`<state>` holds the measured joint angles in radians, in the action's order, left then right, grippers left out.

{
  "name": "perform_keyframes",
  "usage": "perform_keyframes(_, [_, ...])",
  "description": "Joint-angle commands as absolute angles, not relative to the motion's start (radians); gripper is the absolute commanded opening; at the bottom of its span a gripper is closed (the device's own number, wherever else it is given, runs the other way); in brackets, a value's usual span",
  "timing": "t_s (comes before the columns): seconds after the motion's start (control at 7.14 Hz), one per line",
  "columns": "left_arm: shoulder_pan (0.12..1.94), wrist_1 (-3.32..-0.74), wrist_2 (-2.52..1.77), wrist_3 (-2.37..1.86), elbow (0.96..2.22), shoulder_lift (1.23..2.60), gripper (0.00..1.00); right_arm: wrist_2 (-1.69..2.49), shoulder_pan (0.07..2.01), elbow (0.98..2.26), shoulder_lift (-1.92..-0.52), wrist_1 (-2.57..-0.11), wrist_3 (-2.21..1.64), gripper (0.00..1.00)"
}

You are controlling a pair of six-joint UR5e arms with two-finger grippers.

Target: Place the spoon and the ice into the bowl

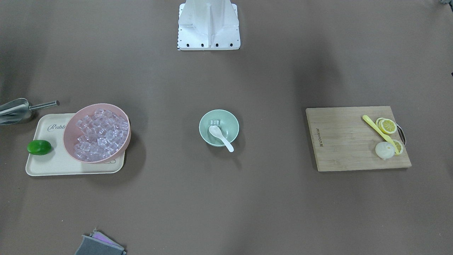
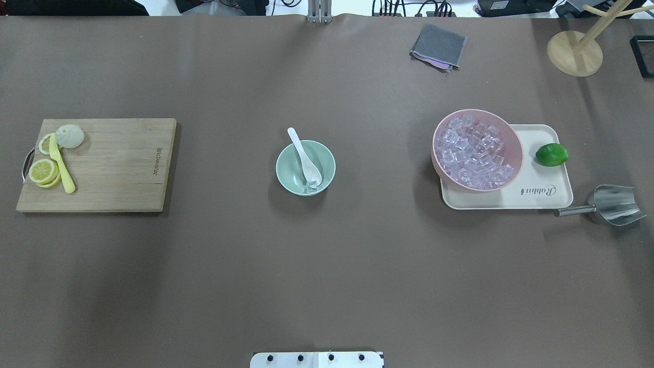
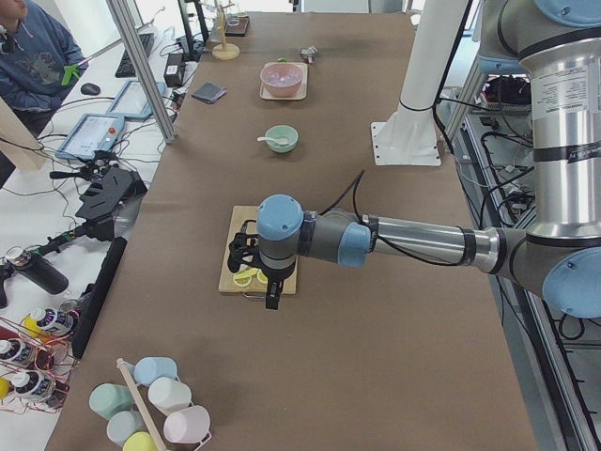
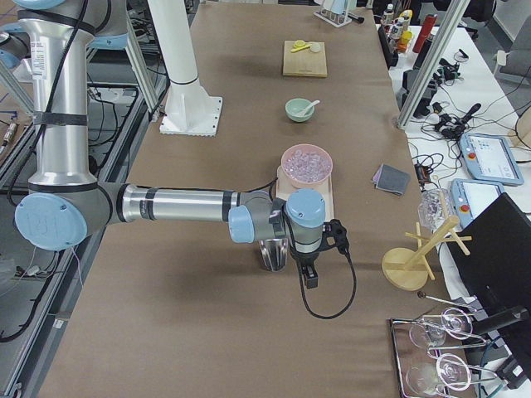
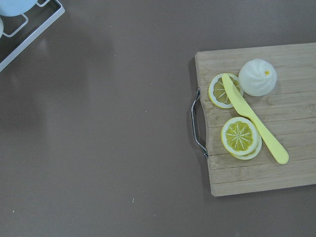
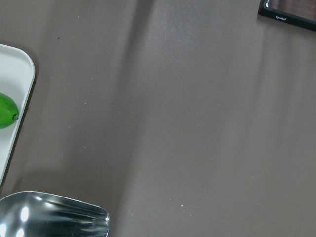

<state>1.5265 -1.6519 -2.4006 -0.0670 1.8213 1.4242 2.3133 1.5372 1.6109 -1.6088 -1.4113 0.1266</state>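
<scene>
The 2 arms are the largest things in view, and both hang well apart from the task's things. The left arm reaches over the cutting board at the right of the front-facing view. The right arm is over the metal scoop, beside the tray at the left. The left gripper and the right gripper show only in the side views, so it cannot be told whether their jaws stand apart or together.

On the tray, the pink bowl is heaped with cubes. At the centre of the frame, the bowl holds the spoon, its scoop inside and its handle leaning over the lower-right rim. At least 1 cube of ice lies just above the scoop. Judged from this, both items are in and the task looks finished, with no placing left.
</scene>
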Motion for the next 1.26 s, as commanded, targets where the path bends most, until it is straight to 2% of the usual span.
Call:
perform_keyframes(0.0, [1.522,-1.648,-2.399,-0.066,1.799,1.427,0.98,2.313,1.537,1.605,-1.602,-1.411,0.126,1.00])
perform_keyframes(1.12, [1.526,-1.649,-2.393,-0.067,1.786,1.430,0.98,2.315,1.537,1.600,-1.606,-1.411,0.126,1.00])
